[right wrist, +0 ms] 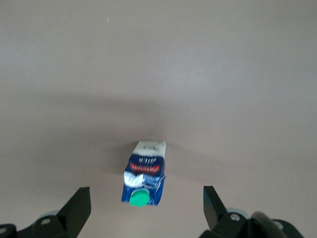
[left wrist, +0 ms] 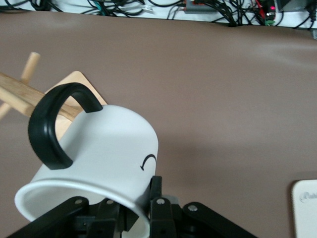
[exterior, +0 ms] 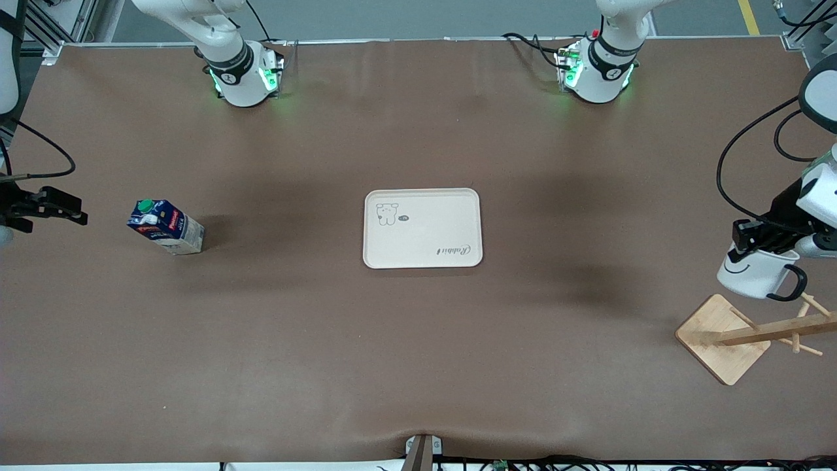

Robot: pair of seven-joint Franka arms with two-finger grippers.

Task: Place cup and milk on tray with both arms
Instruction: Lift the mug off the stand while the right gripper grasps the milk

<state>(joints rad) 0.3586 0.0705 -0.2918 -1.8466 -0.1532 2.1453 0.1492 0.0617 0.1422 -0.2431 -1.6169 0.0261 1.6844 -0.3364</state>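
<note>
— Where is your left gripper [exterior: 757, 243]?
— It's clamping the cup's [exterior: 753, 273] rim, hanging above the wooden rack base [exterior: 722, 339] by the left arm's end.
— And the right gripper [exterior: 62, 208]?
— It's hovering with jaws apart at the right arm's edge, near the standing milk carton [exterior: 167, 226]; the tray [exterior: 422, 228] is lying mid-table.

The wooden rack [exterior: 752, 333] runs off the front view's edge, both arms' upper links are cropped there, the tray [left wrist: 306, 208] shows only one corner in the left wrist view, and the milk's [right wrist: 144, 173] label print is only partly readable.
</note>
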